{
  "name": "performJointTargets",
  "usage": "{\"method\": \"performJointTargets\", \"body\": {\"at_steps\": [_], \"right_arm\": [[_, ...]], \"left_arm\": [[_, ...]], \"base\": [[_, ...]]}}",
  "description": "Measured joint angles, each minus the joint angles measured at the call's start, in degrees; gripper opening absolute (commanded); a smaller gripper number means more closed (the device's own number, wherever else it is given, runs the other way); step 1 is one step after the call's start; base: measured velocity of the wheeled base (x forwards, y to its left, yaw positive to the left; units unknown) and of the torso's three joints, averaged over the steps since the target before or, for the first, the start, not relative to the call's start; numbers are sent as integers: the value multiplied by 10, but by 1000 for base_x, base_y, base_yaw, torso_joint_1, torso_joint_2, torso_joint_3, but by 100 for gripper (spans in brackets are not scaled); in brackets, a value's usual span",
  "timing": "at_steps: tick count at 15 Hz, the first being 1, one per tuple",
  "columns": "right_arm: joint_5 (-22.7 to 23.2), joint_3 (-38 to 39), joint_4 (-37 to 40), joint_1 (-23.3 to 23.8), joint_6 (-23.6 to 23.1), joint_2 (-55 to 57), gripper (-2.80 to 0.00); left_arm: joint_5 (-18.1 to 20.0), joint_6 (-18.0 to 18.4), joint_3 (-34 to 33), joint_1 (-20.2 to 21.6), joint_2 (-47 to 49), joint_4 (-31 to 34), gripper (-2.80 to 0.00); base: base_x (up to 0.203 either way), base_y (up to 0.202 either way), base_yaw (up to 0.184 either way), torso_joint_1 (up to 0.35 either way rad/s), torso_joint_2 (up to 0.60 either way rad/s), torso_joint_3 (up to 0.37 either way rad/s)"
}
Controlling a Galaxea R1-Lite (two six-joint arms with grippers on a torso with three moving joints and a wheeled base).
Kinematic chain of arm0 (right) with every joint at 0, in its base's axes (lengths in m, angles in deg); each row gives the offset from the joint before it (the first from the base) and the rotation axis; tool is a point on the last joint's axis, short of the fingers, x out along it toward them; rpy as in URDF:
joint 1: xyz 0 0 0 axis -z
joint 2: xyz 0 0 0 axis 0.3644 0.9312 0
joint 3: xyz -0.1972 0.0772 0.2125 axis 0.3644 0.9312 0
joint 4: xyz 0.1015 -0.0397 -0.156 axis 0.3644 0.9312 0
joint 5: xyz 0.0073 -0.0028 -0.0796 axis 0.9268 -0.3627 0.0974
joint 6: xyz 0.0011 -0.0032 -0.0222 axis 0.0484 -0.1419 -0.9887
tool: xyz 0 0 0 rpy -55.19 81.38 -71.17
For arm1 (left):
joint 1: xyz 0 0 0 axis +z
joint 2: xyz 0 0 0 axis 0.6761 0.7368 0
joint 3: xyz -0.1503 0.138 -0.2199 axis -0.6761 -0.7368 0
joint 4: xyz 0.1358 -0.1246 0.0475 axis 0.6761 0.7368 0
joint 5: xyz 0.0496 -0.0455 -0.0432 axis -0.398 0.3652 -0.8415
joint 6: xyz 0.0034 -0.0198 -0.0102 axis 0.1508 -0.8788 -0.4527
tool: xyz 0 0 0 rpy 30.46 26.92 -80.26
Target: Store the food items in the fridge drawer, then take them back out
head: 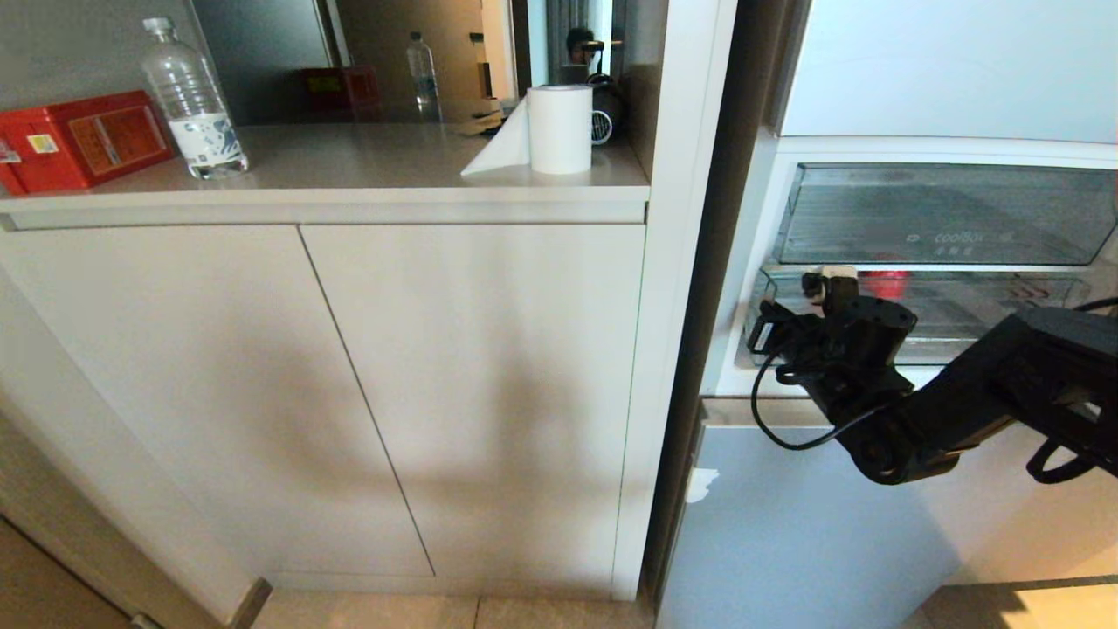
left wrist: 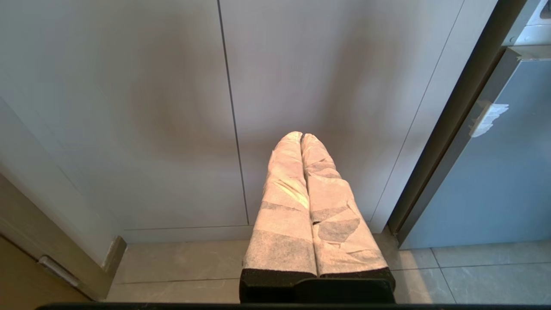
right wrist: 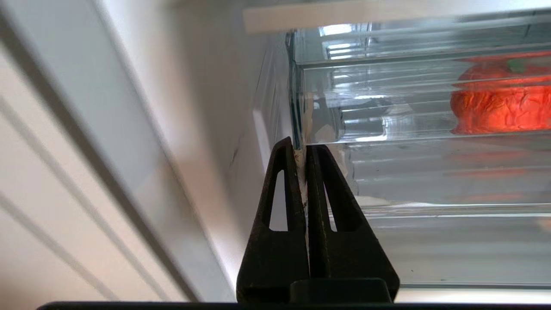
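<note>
Clear plastic fridge drawer (right wrist: 430, 181): right gripper (right wrist: 301, 148) jaws clenched at its left front corner, seemingly pinching the wall. Orange-red food item (right wrist: 499, 103) inside. Move the drawer straight, slowly.

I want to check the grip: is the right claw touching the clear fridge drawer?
Touching. The right wrist view shows the right claw shut on the front edge of the fridge drawer, with the thin clear wall between its fingers.

Home kitchen (cabinets (head: 349, 393), counter (head: 367, 188), open fridge (head: 943, 87)).
</note>
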State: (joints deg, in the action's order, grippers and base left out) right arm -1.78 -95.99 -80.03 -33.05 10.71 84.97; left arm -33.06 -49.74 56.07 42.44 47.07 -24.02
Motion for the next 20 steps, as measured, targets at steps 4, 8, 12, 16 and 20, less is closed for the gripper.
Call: {"method": "performJointTargets", "body": {"at_steps": [4,8,12,16,20], "right_arm": [[1,88,-36,-2,3,-42,-280],[0,182,-92,-12,6,-79,-280],[-1,259,-132,-18,8,-105,-280],[-4,326,-134,-23,10,-140,-280],[-20,395,-127,-33,8,-202,0]], "left_arm": [[0,0,0,0,0,0,-280],[0,0,0,0,0,0,-280],[0,0,0,0,0,0,-280],[0,0,0,0,0,0,-280],[0,0,0,0,0,0,-280]], "base": [[0,0,0,0,0,0],[0,0,0,0,0,0],[0,0,0,0,0,0],[0,0,0,0,0,0],[0,0,0,0,0,0]]}}
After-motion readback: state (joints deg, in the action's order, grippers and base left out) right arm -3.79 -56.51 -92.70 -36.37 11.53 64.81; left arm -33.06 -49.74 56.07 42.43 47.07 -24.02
